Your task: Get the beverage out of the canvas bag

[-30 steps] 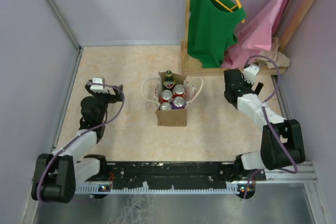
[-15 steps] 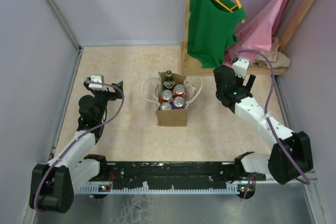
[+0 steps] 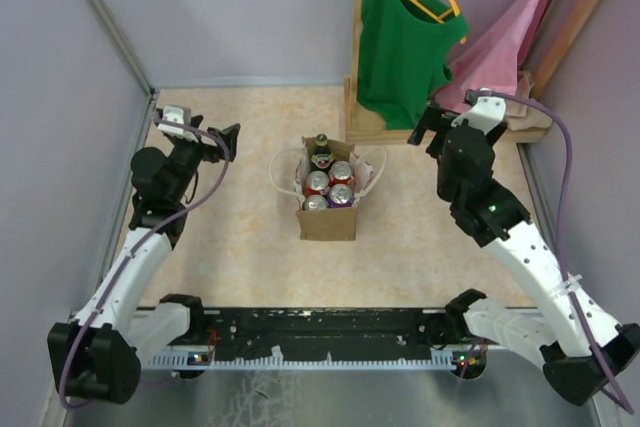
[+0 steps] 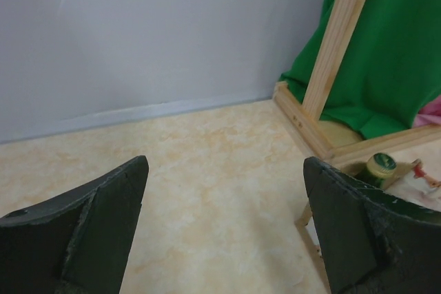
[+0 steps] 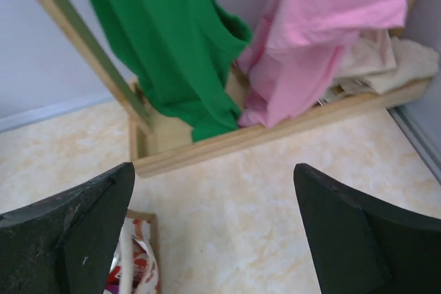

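Observation:
The tan canvas bag (image 3: pixel 327 219) stands upright mid-floor with white loop handles on both sides. Inside are several drink cans (image 3: pixel 318 183) and a green-capped bottle (image 3: pixel 321 150) at its far end. My left gripper (image 3: pixel 226 139) is open and empty, raised to the left of the bag and pointing toward the back wall. In the left wrist view (image 4: pixel 224 218) the bottle cap (image 4: pixel 380 166) shows at the right edge. My right gripper (image 3: pixel 433 127) is open and empty, to the right of and beyond the bag. In the right wrist view (image 5: pixel 213 225) the bag's corner (image 5: pixel 134 270) shows at the bottom left.
A wooden clothes rack (image 3: pixel 356 57) stands at the back right with a green shirt (image 3: pixel 400 37) and a pink garment (image 3: pixel 500 42) hanging on it. Its base frame (image 5: pixel 275 132) lies just ahead of the right gripper. Grey walls enclose the beige floor.
Both arms have risen and stretched away from their bases. The left gripper moved farther back on the left. The right gripper swung up toward the rack. The bag and drinks have not moved.

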Controlling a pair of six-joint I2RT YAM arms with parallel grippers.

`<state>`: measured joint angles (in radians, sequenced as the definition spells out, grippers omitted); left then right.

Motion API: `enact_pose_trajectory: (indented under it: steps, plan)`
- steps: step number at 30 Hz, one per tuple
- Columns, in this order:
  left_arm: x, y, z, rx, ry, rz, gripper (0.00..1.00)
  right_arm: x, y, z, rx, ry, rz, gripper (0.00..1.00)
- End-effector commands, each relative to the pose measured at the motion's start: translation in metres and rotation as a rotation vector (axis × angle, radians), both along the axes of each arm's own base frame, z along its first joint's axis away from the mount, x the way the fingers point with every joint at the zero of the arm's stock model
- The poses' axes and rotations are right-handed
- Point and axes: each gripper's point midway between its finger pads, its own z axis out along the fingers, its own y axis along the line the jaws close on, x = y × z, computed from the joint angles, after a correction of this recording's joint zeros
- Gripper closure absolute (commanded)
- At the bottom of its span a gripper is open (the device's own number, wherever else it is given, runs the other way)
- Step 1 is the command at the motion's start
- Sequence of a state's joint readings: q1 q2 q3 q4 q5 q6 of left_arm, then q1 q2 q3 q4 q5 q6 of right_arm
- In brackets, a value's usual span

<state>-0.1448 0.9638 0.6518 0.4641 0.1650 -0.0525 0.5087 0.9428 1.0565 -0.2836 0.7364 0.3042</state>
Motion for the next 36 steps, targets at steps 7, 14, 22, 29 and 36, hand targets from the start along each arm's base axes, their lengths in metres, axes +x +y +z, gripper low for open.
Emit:
enact_pose_trajectory:
  steps: [7, 14, 22, 29, 36]
  plan:
    - [-0.007, -0.038, -0.006, -0.08, 0.127, -0.191, 0.0, -0.016, 0.095, 0.038, -0.152, -0.075, 0.264, 0.04]
    - [-0.014, -0.067, -0.037, -0.013, 0.216, -0.229, 0.0, -0.009, 0.138, 0.01, -0.143, -0.025, 0.388, 0.2]
    - [-0.035, -0.096, -0.065, -0.005, 0.259, -0.335, 0.59, -0.008, 0.151, -0.012, -0.149, 0.019, 0.441, 0.68]
    - [-0.062, -0.121, -0.103, -0.014, 0.378, -0.44, 1.0, -0.015, 0.172, -0.065, -0.154, 0.157, 0.545, 0.7]
    - [-0.079, -0.121, -0.106, -0.052, 0.38, -0.421, 0.95, -0.014, 0.205, -0.105, -0.152, 0.257, 0.657, 0.57]
